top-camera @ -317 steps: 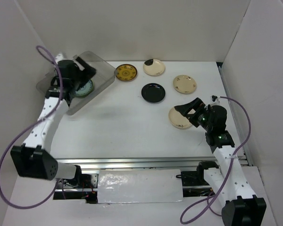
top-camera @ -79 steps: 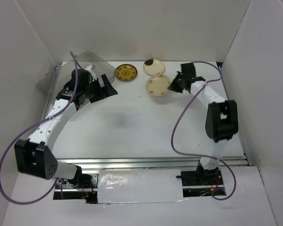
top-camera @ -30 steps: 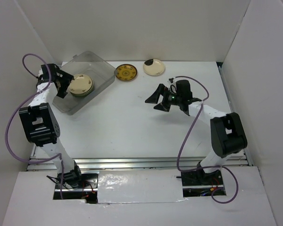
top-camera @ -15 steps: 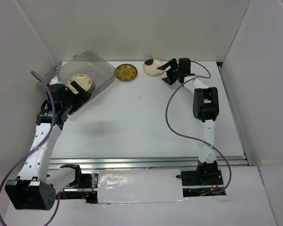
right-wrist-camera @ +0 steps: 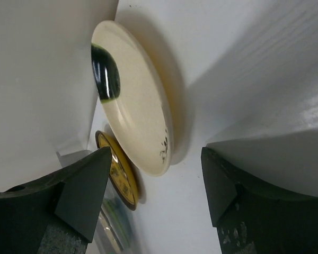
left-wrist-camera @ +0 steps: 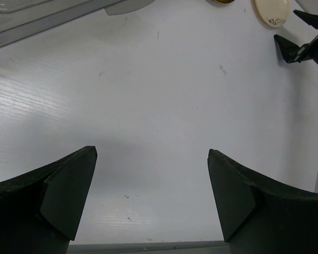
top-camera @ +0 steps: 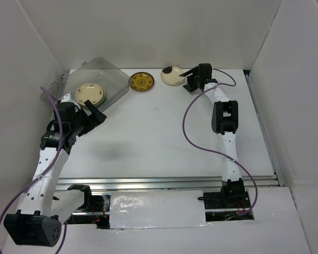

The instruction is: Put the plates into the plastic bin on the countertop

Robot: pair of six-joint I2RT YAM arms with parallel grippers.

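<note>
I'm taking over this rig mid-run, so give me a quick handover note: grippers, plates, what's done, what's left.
Left gripper: open, empty, over bare countertop near the plastic bin.
Right gripper: open, facing the cream plate with black patch at the far edge, not gripping it.
Mustard-gold plate lies on the countertop beside it.
Done: a stack in the bin, patterned cream plate on top; count hidden.
Left: those two plates.

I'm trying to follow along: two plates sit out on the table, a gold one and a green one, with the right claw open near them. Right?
Not green: beside the gold plate lies a cream plate with a black patch, as the top external view shows. The right gripper is indeed open beside it.
</note>
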